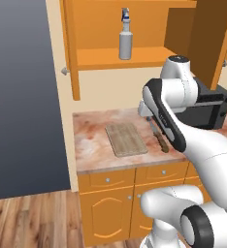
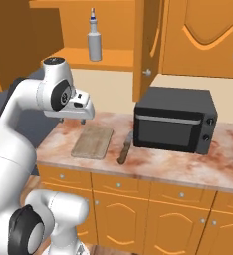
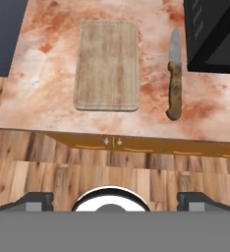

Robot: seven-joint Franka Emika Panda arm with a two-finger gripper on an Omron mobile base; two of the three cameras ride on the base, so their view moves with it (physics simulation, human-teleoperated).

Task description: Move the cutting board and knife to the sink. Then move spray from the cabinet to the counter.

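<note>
- Gripper [image 2: 72,121] hangs above the counter [image 3: 43,83], jaws wide, holding nothing.
- Cutting board [image 3: 106,65] lies flat near the counter's front edge; knife [image 3: 174,74] just beside it, handle toward that edge, blade by the black microwave [image 2: 174,119].
- Spray [image 1: 125,38] stands upright on the open cabinet [image 1: 135,57] shelf.
- Nothing moved yet, probably; all three transfers remain.
- No readable labels or writing.

Even, bright rendered light, soft faint shadows, no glare — sharp throughout, no edge distortion
</note>
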